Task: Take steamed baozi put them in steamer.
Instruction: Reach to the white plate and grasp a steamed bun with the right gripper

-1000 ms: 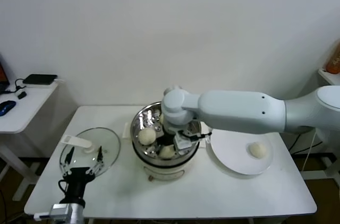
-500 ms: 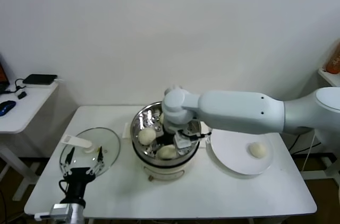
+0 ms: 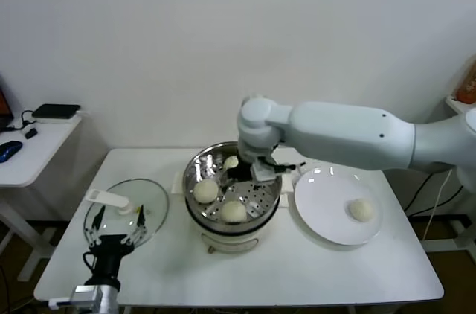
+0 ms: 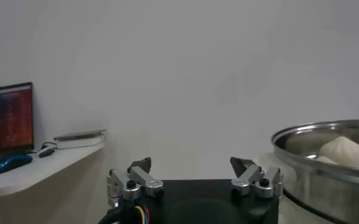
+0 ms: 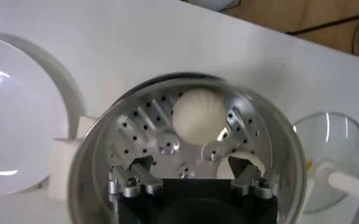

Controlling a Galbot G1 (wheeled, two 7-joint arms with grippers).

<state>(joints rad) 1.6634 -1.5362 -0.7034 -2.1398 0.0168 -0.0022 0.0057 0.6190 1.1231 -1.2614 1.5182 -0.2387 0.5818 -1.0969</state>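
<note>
The steel steamer (image 3: 189,172) stands mid-table on its white base. Three baozi lie in it: one on the left (image 3: 206,190), one at the front (image 3: 233,211), and one at the back (image 3: 231,161), partly hidden by my right gripper. A fourth baozi (image 3: 361,210) lies on the white plate (image 3: 327,221). My right gripper (image 3: 250,173) hangs open and empty just above the basket. Its wrist view shows its jaws (image 5: 191,176) over the perforated floor (image 5: 142,122) with one baozi (image 5: 199,115) beyond them. My left gripper (image 3: 115,237) is parked open at the front left.
A glass lid (image 3: 152,206) with a white handle lies left of the steamer, under my left gripper. The left wrist view shows the steamer rim (image 4: 307,131) off to one side. A side desk (image 3: 30,150) stands beyond the table's left edge.
My right gripper has risen out of the basket and moved toward its back right. The baozi at the front of the basket lies free where the gripper was.
</note>
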